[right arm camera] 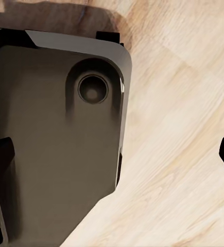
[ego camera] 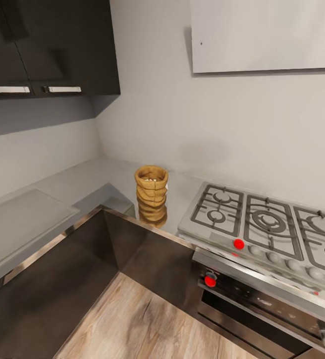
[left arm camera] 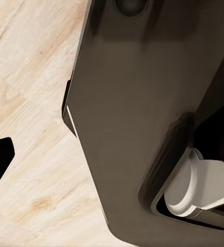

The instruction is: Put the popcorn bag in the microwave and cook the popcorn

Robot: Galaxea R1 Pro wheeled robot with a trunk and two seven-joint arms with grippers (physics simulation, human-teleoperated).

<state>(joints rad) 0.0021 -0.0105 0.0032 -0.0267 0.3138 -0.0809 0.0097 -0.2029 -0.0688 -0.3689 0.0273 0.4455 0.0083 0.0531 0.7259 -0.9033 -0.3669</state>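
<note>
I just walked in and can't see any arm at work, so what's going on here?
Nothing is being handled at this moment. The tall, narrow tan-yellow popcorn bag stands upright and untouched on the grey brushed-steel countertop, near the inner corner, beside the steel gas hob. Pale popcorn kernels show inside its open rolled rim. Both wrist cameras look down at the light wood plank floor and the robot's own dark base, so the arms seem to hang low, and the grasp has not begun.
</note>
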